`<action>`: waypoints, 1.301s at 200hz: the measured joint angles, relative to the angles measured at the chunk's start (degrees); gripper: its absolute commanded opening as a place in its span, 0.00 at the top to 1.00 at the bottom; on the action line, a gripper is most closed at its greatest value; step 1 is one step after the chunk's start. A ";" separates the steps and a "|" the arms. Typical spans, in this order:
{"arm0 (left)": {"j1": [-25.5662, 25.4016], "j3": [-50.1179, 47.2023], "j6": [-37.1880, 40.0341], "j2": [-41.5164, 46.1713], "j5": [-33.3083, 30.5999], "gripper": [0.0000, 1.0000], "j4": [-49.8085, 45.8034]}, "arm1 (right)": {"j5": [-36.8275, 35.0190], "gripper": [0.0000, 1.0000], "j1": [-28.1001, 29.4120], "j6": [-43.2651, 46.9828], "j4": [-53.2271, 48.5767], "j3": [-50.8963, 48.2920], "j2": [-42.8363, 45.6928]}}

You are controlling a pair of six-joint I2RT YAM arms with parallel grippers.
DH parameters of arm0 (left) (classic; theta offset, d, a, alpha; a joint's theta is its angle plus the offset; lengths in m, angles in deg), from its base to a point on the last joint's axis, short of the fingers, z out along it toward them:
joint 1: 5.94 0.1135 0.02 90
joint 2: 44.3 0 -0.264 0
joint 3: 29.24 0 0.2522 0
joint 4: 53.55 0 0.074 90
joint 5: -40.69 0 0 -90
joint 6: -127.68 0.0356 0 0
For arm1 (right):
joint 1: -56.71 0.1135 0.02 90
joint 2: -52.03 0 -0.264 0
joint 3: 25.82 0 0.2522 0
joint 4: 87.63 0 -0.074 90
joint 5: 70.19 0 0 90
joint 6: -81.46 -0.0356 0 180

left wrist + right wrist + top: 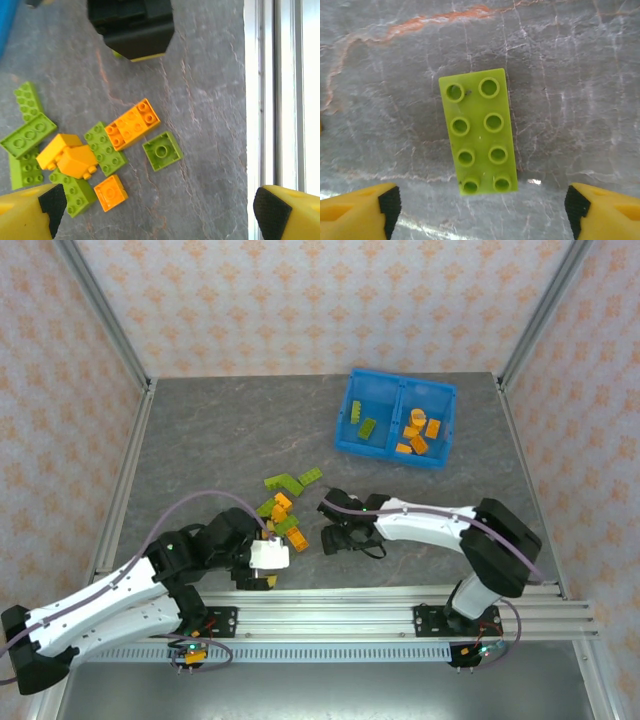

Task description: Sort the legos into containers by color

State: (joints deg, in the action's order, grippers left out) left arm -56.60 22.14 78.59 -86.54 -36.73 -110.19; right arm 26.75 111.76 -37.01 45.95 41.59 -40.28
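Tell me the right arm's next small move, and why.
Probably lower straight down, then close. The right gripper hangs open over a lime green brick lying flat, studs up, on the table, roughly centred between the fingers, its long sides facing them. The bin's left compartment already holds green bricks, so this one likely goes there.

no readable text, labels, numbers, signs

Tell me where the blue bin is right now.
In the top external view, the blue bin sits at the far right of the table, close to the back wall, beyond and to the right of the loose lego pile.
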 measured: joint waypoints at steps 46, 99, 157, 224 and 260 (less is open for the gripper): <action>0.00 -1.70 1.20 5.05 -1.25 0.00 1.38 | -2.45 0.44 0.20 -0.02 -0.44 2.58 -5.49; 0.00 -2.95 1.20 8.72 -1.29 0.00 2.95 | -3.32 0.64 0.31 -0.98 -0.48 3.37 -6.29; 0.00 -3.37 1.18 8.72 -1.22 0.00 4.37 | -3.58 0.69 0.31 -2.21 0.37 3.48 -4.31; 1.33 -6.40 -0.57 13.40 -2.58 0.00 10.29 | -12.20 0.69 -7.28 0.63 0.76 10.29 9.42; 5.57 -6.62 -3.58 17.00 -4.79 0.00 13.88 | -14.29 0.70 -19.32 5.79 2.40 20.26 3.80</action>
State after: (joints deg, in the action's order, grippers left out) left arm -51.02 15.52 75.01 -69.54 -41.51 -96.31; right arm 12.45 92.43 -31.22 48.35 61.85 -36.48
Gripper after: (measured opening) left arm 0.996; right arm 0.309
